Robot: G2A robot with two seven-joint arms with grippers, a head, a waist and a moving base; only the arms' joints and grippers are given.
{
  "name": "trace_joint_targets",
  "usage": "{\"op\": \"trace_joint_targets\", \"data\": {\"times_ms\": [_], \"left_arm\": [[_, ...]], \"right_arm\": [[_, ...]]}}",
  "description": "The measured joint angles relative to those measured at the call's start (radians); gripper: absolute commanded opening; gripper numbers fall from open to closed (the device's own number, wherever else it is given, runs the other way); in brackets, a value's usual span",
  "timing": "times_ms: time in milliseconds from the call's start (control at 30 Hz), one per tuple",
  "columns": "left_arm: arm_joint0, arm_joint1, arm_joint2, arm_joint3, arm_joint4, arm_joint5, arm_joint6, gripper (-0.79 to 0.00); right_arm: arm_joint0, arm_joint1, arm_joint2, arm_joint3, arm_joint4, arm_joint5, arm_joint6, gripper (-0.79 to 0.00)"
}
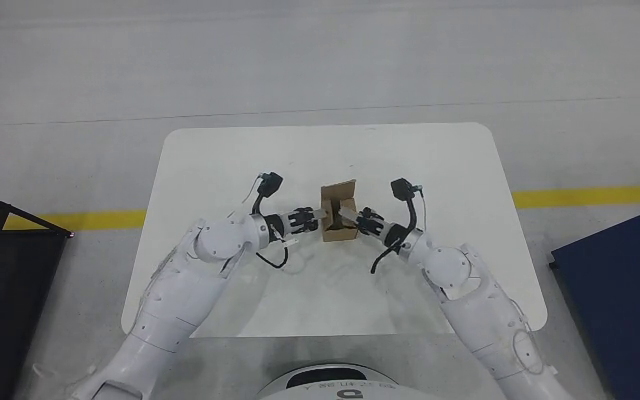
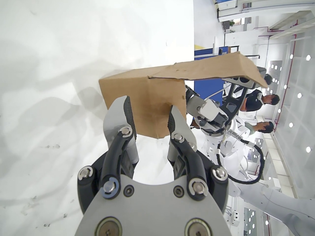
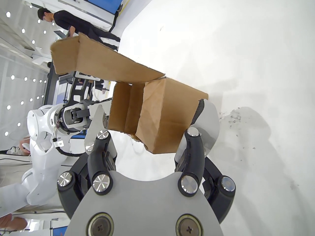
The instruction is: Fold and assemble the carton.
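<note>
Carton of brown cardboard sits near the middle of the white bench, between the two arms. It is partly set up: its side walls stand as a small box, and one long flap stands off its far side, up and outward, not folded down. From the right wrist the carton shows its open mouth, with bare brown inner walls, and the flap reaches away above it. From the left wrist the carton turns a closed wall to the camera, with a lower corner down by the bench and the flap jutting past the wall's edge. The right arm comes in from the robot's right. The right jaws are wide open around the carton's near end, one pad flat on the outer wall and the other beside the mouth, partly hidden by the cardboard. The left arm comes in from the opposite side. The left jaws stand open and hold nothing; their tips are close up to the closed wall, and I cannot tell whether they touch it. Grey scuff marks lie on the bench near the carton. Beyond the bench the pale floor bears a yellow line. A dark blue panel lies off the bench's right side and a black frame off its left.
</note>
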Motion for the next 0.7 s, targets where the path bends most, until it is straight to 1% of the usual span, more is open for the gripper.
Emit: {"op": "trace_joint_targets", "data": {"times_ms": [100,133,167,200,267,400,567,700], "left_arm": [[-0.012,0.004,0.0,-0.003,0.027,0.028,-0.036,-0.449],[-0.018,0.006,0.0,-0.004,0.041,0.036,-0.046,-0.453],[-0.026,0.009,0.003,-0.006,0.067,0.044,-0.057,-0.477],[-0.035,0.011,0.008,-0.008,0.105,0.057,-0.075,-0.566],[-0.048,0.012,0.011,-0.014,0.123,0.074,-0.098,-0.785],[-0.07,0.015,0.017,-0.027,0.154,0.104,-0.13,-0.785],[-0.084,0.023,0.027,-0.059,0.24,0.148,-0.183,-0.785],[-0.076,0.03,0.015,-0.11,0.26,0.168,-0.196,-0.785]], "right_arm": [[0.009,0.0,-0.005,0.018,0.046,-0.049,0.044,-0.145],[0.012,0.0,-0.005,0.025,0.065,-0.066,0.055,-0.151],[0.014,0.0,-0.005,0.033,0.084,-0.081,0.064,-0.151],[0.017,0.0,-0.005,0.043,0.105,-0.098,0.074,-0.151],[0.023,0.0,-0.005,0.056,0.115,-0.111,0.079,-0.154],[0.019,0.002,0.004,0.062,0.114,-0.124,0.066,-0.151],[-0.005,0.008,0.041,0.07,0.16,-0.146,0.046,-0.151],[-0.029,0.014,0.071,0.06,0.17,-0.182,0.025,-0.108]]}}
